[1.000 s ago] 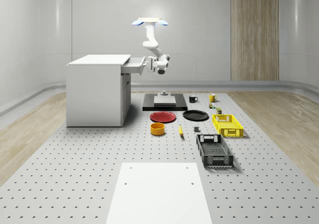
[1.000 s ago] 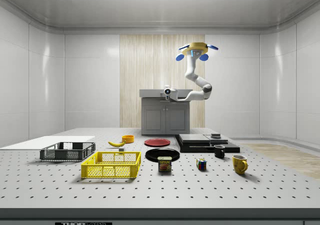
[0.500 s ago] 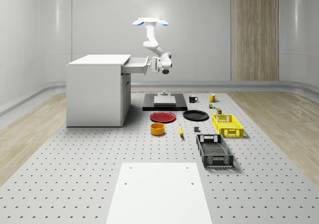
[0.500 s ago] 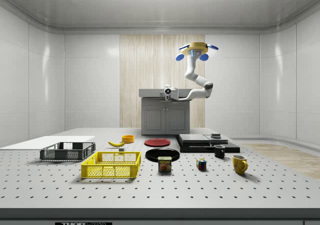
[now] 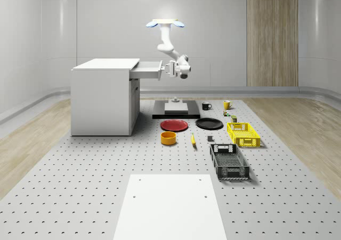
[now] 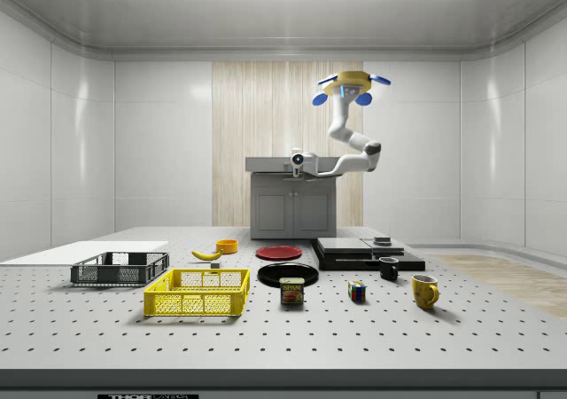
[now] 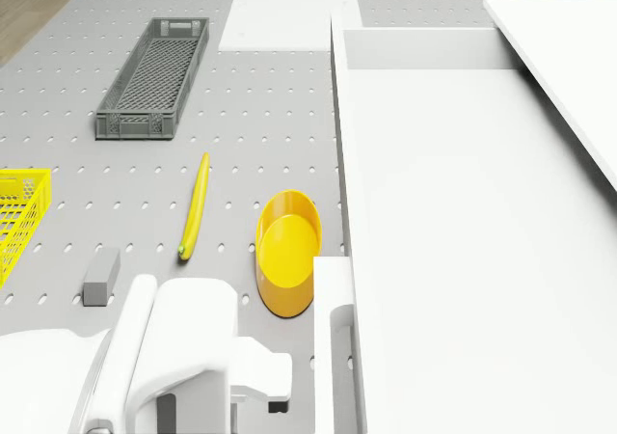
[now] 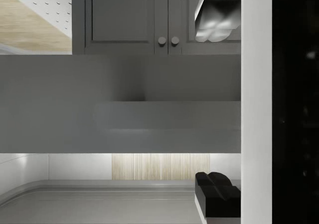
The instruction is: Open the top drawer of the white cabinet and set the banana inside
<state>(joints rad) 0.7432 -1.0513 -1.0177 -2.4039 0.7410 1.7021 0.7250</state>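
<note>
The white cabinet [image 5: 101, 97] stands on the whole-scene view's left with its top drawer [image 5: 147, 69] pulled out; the drone view looks down into the drawer's bare white inside [image 7: 434, 222]. The drone [image 5: 165, 22] hovers high beside the cabinet, over the black pad. Its arm bends down and holds the gripper [image 5: 167, 70] level, just off the drawer's front. In the wrist view the fingers [image 8: 217, 200] stand far apart, the gripper [image 8: 218, 109] open and holding nothing. The banana [image 5: 193, 140] lies on the table next to the yellow bowl; it is also in the drone view [image 7: 195, 205] and the side view [image 6: 206, 254].
Below the drawer's front sit a yellow bowl [image 5: 168, 138], a red plate [image 5: 175, 125] and a black plate [image 5: 209, 124]. A black pad [image 5: 176, 112], a yellow crate [image 5: 243, 134], a grey crate [image 5: 229, 161] and two mugs lie farther right. A white sheet [image 5: 169, 205] covers the near table.
The fingers have spread from nearly shut to wide open. The drawer has slid a little further out, and the drone and arm have shifted toward the whole-scene view's right.
</note>
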